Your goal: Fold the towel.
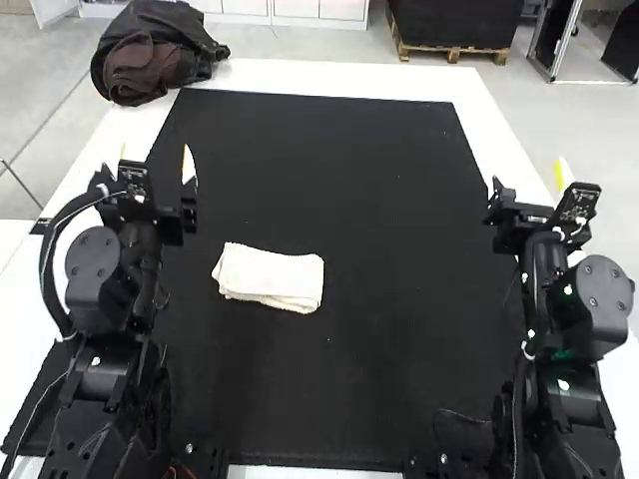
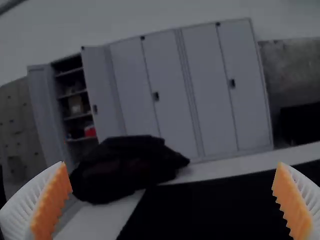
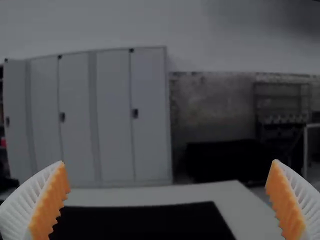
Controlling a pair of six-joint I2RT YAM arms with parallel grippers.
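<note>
Arms [image 1: 92, 274] flanking the folded towel [image 1: 270, 276], left gripper [image 1: 156, 165] and right gripper [image 1: 530, 188] spread wide, holding nothing, black mat [image 1: 329, 180] reaching past every towel edge

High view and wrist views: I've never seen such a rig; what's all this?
A left arm and a right arm, both robotic, stand at a white table. The high view looks down from above and behind them; each wrist view comes from a camera on one arm. A folded white towel lies on the black mat, between the arms, nearer the left one. A dark bundle rests at the table's far left corner. The left hand and right hand are open and hold nothing.
</note>
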